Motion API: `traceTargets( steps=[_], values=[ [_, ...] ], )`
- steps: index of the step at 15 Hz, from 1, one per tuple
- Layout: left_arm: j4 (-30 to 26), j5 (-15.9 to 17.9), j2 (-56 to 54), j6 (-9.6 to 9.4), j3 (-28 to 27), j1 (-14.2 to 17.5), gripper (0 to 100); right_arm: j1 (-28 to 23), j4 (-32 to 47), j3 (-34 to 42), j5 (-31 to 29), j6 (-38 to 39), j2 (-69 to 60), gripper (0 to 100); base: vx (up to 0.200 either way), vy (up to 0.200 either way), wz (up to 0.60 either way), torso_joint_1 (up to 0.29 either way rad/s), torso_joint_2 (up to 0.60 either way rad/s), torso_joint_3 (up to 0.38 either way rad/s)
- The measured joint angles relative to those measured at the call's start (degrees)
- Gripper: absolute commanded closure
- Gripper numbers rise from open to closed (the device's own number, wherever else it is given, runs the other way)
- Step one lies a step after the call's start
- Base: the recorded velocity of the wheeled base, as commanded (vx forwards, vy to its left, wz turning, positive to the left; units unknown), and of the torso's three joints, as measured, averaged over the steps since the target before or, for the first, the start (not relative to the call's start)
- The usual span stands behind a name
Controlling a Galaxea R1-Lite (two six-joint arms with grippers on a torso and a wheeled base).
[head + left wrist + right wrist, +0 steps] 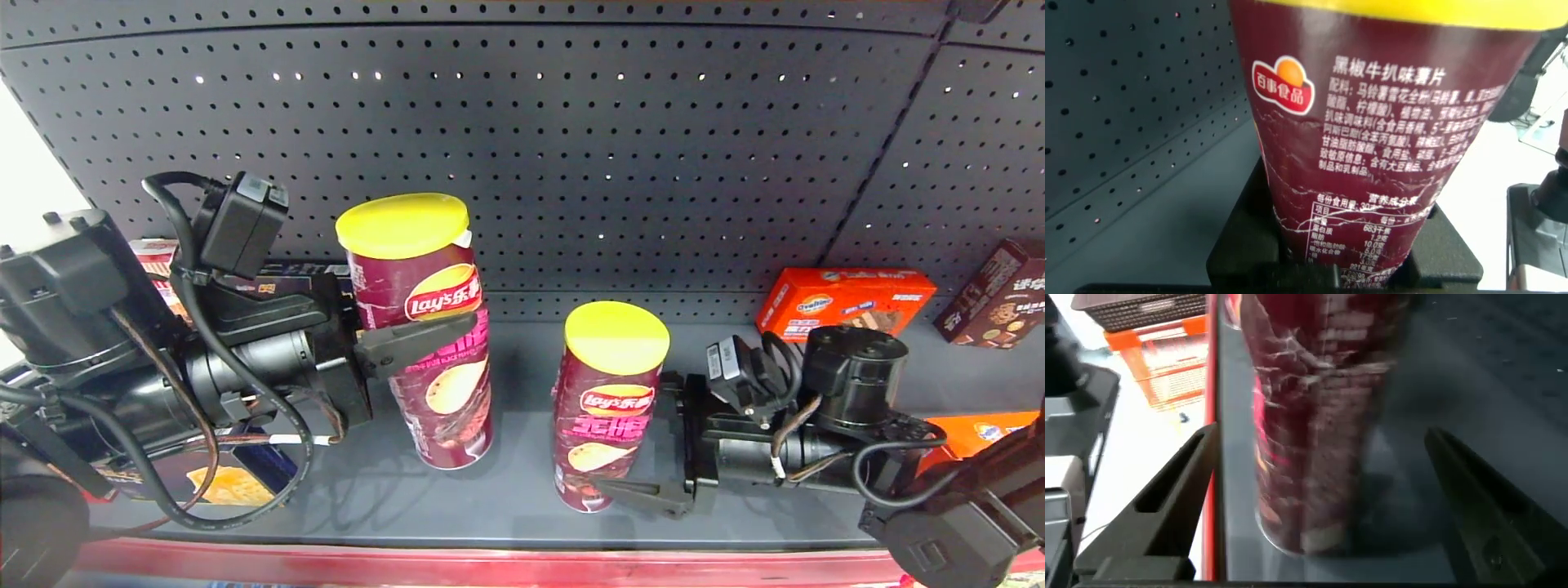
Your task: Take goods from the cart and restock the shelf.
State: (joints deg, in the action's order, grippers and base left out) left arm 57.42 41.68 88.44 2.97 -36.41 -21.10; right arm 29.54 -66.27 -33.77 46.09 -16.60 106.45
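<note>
Starting at the left, flat cardboard snack boxes lie on the dark grey metal shelf, partly hidden by the left arm. The left gripper comes in from the left, and its black fingers are closed around the middle of a tall maroon chip can with a yellow plastic lid. That can leans slightly. Whether its base rests on the shelf or hangs just above it cannot be told. To its right and nearer the front edge, a second maroon chip can with the same yellow lid stands on the shelf. The right gripper reaches in from the right, its fingers spread wide on either side of this can's lower half, with a gap on both sides. Farther right, an orange rectangular box and a dark brown box sit against the black perforated back panel, and another orange box lies nearer. A red strip runs along the shelf's front edge.
</note>
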Motion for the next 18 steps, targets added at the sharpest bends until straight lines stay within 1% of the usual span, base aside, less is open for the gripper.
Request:
traceTargets(
  steps=[4,7,8,10,12,14,16,18],
  values=[
    [0.0,0.0,-0.2,0.00,0.0,0.0,100,-3.4,0.1,4.2,0.0,0.7,-8.3,0,0.000,0.000,0.00,0.000,0.00,0.000],
    [-0.1,0.0,-0.3,0.00,0.0,0.0,100,-7.1,0.7,9.1,-0.7,3.5,-19.1,0,0.000,0.000,0.00,0.000,0.00,0.000],
    [-0.1,0.0,-0.5,0.00,0.0,0.0,100,-9.9,1.6,10.4,-1.7,4.3,-23.0,0,0.000,0.000,0.00,0.000,0.00,0.000],
    [-0.1,0.0,-0.9,0.00,0.0,0.0,100,-17.8,5.7,12.5,-4.7,6.3,-31.6,0,0.000,0.000,0.00,0.000,0.00,0.000],
    [-0.1,-0.2,-1.2,0.00,-0.1,0.0,100,-24.8,12.4,14.8,-8.7,8.3,-40.8,0,0.000,0.000,0.00,0.000,0.00,0.000],
    [0.0,-0.7,-1.5,0.00,-0.4,0.0,100,-30.2,21.0,17.9,-14.9,9.6,-50.3,0,0.000,0.000,0.00,0.000,0.00,0.000],
    [-0.1,-0.8,-1.8,-0.05,-0.5,0.0,100,-34.4,31.6,21.5,-22.8,11.1,-61.1,0,0.000,0.000,0.00,0.000,0.00,0.000],
    [0.0,-0.7,-1.9,-0.07,-0.6,-0.1,100,-37.2,43.1,24.5,-30.1,12.7,-72.2,0,0.000,0.000,0.00,0.000,0.00,0.000]
  ],
)
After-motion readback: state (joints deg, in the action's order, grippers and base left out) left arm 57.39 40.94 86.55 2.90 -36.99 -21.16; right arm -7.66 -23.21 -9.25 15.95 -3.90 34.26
